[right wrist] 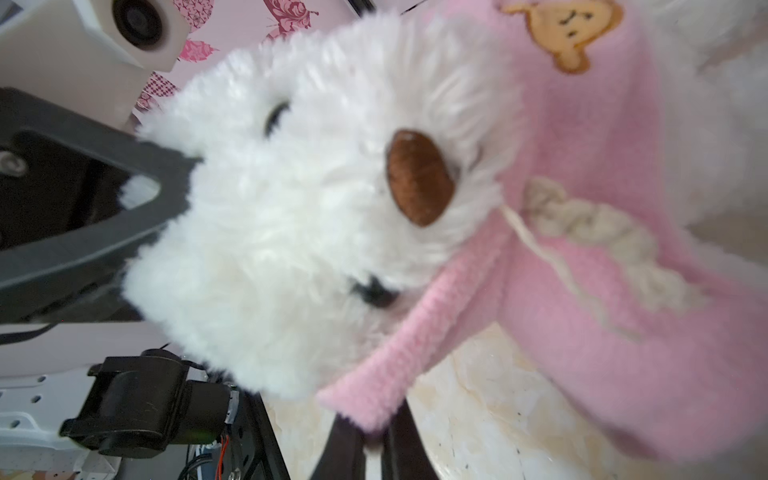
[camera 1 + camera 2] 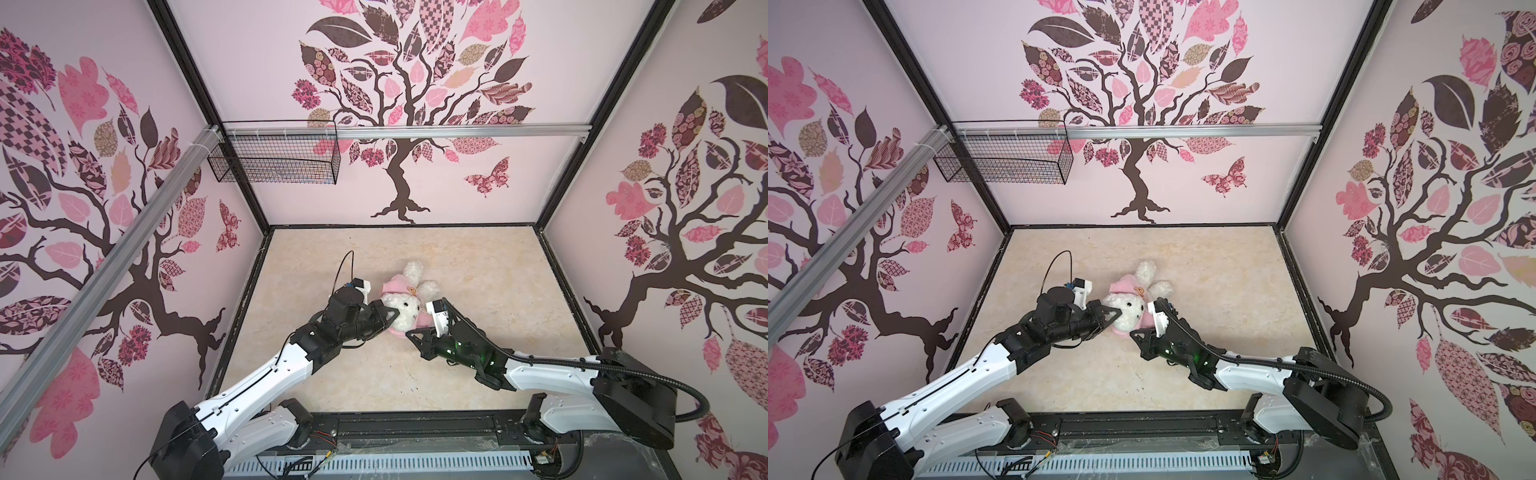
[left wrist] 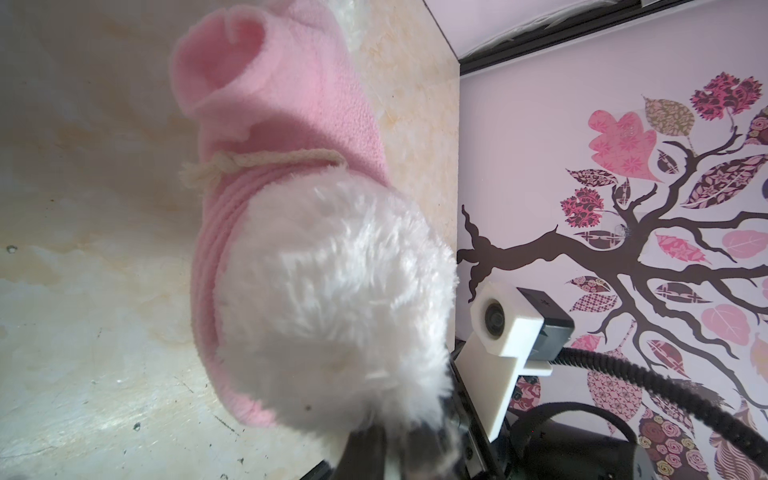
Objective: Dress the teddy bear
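Observation:
The white teddy bear [image 2: 402, 311] lies on its back in the middle of the table, its face toward the right and its legs toward the back wall. A pink shirt [image 2: 401, 286] with an orange bear-face patch [image 1: 567, 29] covers its body, and the shirt's ribbed rim sits round the head. From the left, my left gripper [image 2: 390, 314] is shut on the fur at the top of the bear's head [image 3: 332, 299]. My right gripper [image 1: 376, 432] is shut on the ribbed pink edge [image 1: 399, 365] beside the bear's head. In both top views its tips [image 2: 1133, 332] sit just in front of the bear [image 2: 1129, 311].
A black wire basket [image 2: 274, 158] hangs from the aluminium rail on the back wall, high on the left. Patterned walls close in the table on three sides. A black frame bar [image 2: 415, 424] runs along the front between the two arm bases.

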Robot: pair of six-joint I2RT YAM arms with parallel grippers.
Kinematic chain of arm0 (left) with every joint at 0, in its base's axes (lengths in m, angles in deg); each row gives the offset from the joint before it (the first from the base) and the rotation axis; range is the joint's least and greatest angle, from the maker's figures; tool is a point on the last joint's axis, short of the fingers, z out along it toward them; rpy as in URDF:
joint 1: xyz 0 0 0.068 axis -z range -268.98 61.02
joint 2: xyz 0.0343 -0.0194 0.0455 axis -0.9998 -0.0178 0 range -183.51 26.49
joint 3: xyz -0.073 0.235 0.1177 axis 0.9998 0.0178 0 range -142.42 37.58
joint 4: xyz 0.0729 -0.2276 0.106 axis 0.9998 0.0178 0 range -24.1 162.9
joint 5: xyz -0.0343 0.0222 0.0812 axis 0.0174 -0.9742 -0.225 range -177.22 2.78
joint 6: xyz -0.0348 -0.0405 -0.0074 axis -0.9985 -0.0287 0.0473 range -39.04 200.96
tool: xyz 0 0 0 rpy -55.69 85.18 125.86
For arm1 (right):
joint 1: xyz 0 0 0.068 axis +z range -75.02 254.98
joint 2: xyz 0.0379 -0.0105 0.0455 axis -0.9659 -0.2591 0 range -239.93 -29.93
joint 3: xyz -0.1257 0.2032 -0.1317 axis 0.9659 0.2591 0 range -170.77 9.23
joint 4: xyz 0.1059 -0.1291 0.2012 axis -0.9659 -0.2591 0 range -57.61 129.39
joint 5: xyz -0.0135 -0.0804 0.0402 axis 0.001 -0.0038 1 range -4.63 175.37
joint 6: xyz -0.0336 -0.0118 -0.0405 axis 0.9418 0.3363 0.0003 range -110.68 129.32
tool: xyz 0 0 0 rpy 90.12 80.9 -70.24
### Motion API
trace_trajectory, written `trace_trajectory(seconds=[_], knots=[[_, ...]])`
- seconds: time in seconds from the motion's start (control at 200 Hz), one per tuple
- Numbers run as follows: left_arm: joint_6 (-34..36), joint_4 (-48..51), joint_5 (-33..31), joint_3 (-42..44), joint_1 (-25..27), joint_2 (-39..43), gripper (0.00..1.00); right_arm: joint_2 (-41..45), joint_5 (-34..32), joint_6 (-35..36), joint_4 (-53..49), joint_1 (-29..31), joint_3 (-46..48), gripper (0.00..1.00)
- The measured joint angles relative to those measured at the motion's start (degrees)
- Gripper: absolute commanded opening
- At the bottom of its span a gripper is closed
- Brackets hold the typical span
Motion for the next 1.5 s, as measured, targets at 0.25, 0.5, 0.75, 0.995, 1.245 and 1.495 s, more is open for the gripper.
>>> trace_trajectory(seconds=[0.25,0.5,0.75,0.995,1.245,1.495], knots=[[-2.16,1.68,5.73,-0.85,-1.46,-2.14,0.0,1.66,-2.23,1.88,7.5,0.24,6.95,0.1],[-3.28,0.94,9.16,-1.6,-4.61,-1.95,0.0,6.25,-4.09,3.82,3.96,-1.66,9.84,0.16],[-4.74,-2.71,11.93,-3.21,-6.43,-1.27,0.0,11.78,-4.24,6.03,-10.64,-6.88,13.94,0.25],[-5.6,-2.97,13.79,-3.21,-6.43,-2.45,0.0,21.24,6.21,8.85,-11.74,-5.79,10.21,0.47],[-5.86,-3.48,15.19,-3.21,-6.43,-3.15,0.0,13.9,6.47,9.64,-6.51,0.79,5.68,0.5],[-6.19,-4.17,16.2,-3.21,-6.43,-3.3,0.0,7.28,1.95,10.93,-1.86,0.79,4.81,0.42]])
